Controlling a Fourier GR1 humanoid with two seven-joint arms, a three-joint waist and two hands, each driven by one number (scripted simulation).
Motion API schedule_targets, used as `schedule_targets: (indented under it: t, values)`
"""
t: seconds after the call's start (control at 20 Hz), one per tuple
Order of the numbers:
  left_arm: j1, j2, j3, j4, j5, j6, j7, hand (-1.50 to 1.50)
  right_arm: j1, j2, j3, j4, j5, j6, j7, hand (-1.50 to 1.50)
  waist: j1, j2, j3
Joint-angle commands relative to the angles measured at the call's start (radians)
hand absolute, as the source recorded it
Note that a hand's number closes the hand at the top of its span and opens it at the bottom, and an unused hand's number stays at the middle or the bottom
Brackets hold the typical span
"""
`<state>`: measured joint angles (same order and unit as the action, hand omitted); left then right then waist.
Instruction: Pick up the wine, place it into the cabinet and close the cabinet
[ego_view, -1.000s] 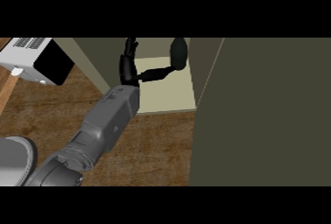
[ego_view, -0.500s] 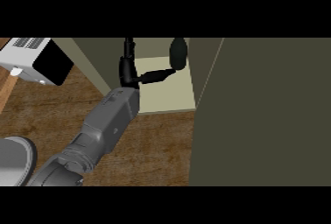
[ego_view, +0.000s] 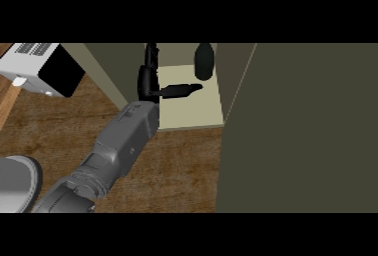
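Left hand (ego_view: 148, 82) open at upper centre, apart from the wine (ego_view: 204, 60); bottle stands inside the cabinet (ego_view: 186, 112); door (ego_view: 310, 125) likely next.

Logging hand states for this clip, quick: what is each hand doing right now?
Left hand: open, inside the cabinet, beside the wine bottle, holding nothing.
Right hand: not in view.

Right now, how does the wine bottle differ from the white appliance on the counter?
The wine bottle is dark and slim; the white appliance is boxy, with a black face. The bottle stands inside the cabinet on its pale shelf; the appliance sits outside, on the wooden counter. Neither is held by the left hand, which is open.
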<state>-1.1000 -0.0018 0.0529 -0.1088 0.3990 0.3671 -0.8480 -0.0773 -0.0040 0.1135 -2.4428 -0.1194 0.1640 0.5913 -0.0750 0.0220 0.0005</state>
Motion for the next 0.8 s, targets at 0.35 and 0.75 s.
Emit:
schedule_targets:
  t: [0.35,0.75]
  values:
    - [0.080,0.002,0.009,-0.008,0.058,-0.113,-0.045,-1.50,0.052,-0.028,0.015,-0.086,-0.047,0.006,0.032,-1.50,0.011,-0.009,-0.001]
    - [0.079,0.002,-0.052,-0.039,0.151,-0.133,-0.023,-1.50,0.017,-0.009,0.036,-0.021,-0.010,-0.010,0.001,-1.50,0.015,-0.016,-0.001]
